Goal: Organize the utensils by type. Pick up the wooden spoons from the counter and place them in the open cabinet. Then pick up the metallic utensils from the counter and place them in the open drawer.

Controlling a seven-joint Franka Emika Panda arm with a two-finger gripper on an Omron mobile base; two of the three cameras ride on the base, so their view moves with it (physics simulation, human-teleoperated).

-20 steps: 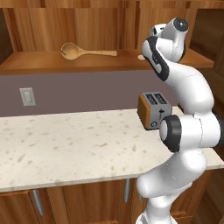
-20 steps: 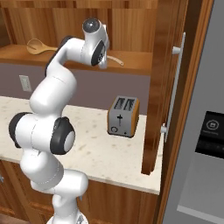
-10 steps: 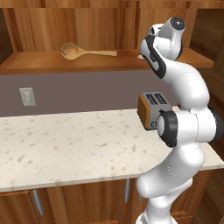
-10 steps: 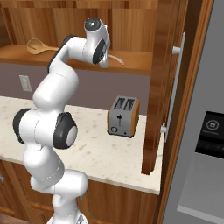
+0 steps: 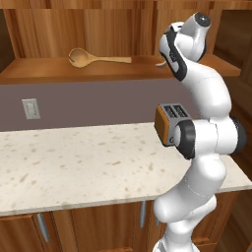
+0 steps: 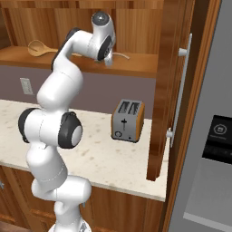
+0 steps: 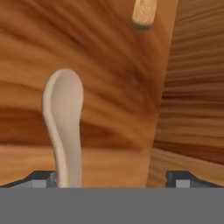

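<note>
a long light-wood spoon [image 5: 93,58] lies flat on the shelf floor of the open cabinet [image 5: 59,74], its round shallow bowl to the left and its straight handle running to the right in the left base view. a second, paler spoon [image 7: 63,118] lies on the same shelf further to the right; in the right base view its thin handle end [image 6: 121,56] juts out past the arm. it looks slim and beige, bowl away from the camera in the hand view. the beige speckled counter [image 5: 74,162] runs below the cabinet over reddish-brown base cabinets.
</note>
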